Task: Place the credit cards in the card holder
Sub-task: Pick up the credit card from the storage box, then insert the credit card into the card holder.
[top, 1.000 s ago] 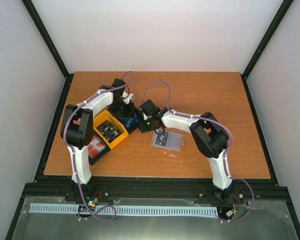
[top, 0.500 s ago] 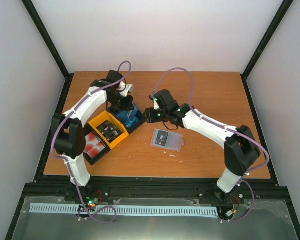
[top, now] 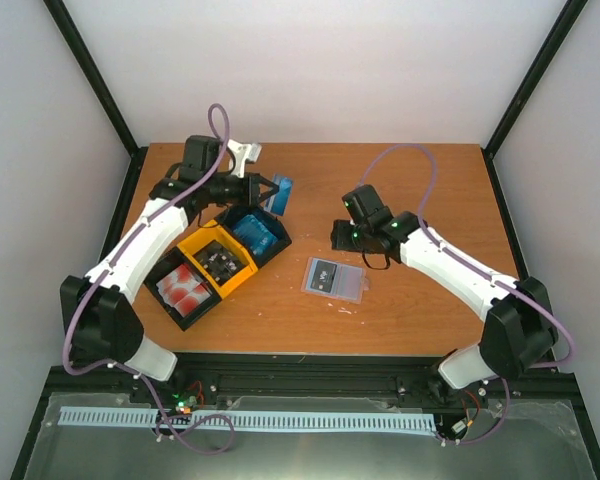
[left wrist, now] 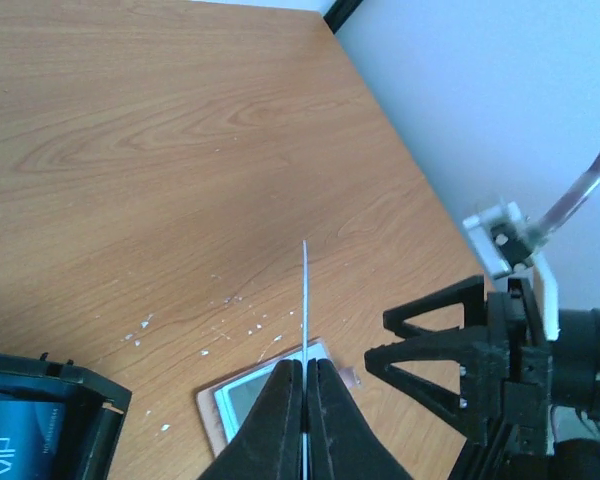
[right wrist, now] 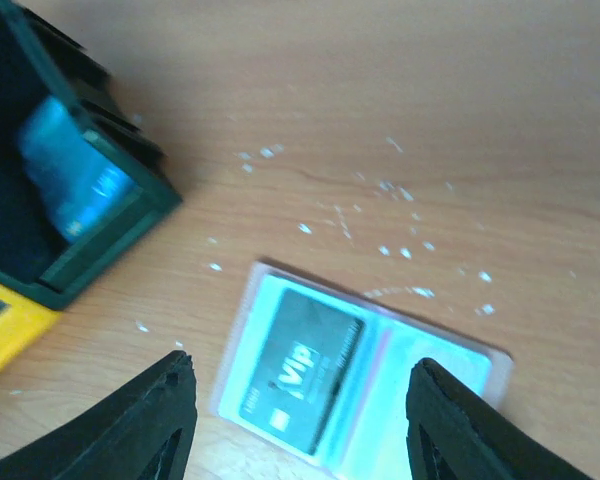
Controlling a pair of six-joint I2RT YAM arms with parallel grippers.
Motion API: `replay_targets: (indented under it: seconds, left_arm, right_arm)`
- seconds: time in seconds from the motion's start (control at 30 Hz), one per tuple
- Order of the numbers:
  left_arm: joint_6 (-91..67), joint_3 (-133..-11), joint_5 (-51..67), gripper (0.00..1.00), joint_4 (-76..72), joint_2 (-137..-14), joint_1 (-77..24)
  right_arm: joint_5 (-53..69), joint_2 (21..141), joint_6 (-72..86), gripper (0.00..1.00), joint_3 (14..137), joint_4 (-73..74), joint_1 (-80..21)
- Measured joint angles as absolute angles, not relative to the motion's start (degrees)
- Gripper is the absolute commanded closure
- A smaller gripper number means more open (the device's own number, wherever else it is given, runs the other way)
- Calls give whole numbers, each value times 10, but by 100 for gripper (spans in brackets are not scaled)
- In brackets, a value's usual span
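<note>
Blue card (top: 280, 193) is pinched in the left end effector (top: 270, 190), off the bench (top: 420, 180), just past the far end of the tray (top: 242, 277). In the left wrist view the card (left wrist: 305, 300) shows edge-on as a thin line, with both fingers (left wrist: 280, 400) pressed together on its lower part.

Card holder (top: 334, 279) lies open and flat on the bench, right of the tray and apart from it. A black card (right wrist: 305, 370) marked VIP sits in one of its clear sleeves. White specks dot the wood around it.

The right end effector (top: 342, 235) hangs near the holder's far edge with its fingers (right wrist: 150, 420) spread wide, gripping nothing. Its wrist camera looks down on the holder (right wrist: 420, 380) between them.

The tray has three bins in a row. Red cards (top: 183, 288) lie in the near black bin, black cards (top: 217, 262) in the yellow middle one, and blue cards (top: 255, 235) in the far black one.
</note>
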State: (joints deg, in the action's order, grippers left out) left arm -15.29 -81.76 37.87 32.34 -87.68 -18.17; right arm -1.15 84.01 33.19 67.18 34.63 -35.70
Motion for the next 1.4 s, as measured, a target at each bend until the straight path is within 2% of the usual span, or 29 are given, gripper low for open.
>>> replay_targets:
  seconds: [0.2, 0.43, 0.67, 1.1, 1.4]
  left_arm:
    - [-230, -728, 354, 99, 225, -841, -182]
    - [-263, -693, 299, 99, 195, -812, -182]
    - [-272, -652, 237, 99, 195, -753, -182]
    - [-294, -624, 67, 98, 208, -684, -183]
    - [-297, -624, 38, 98, 211, -684, -183]
  right_arm:
    - [-44, 866, 366, 42, 666, 410, -359]
    - [-118, 967, 390, 37, 720, 490, -398]
    - [-154, 1044, 402, 33, 766, 532, -440]
    - [-163, 1166, 385, 32, 886, 557, -496]
    - [-176, 1210, 374, 33, 912, 578, -509]
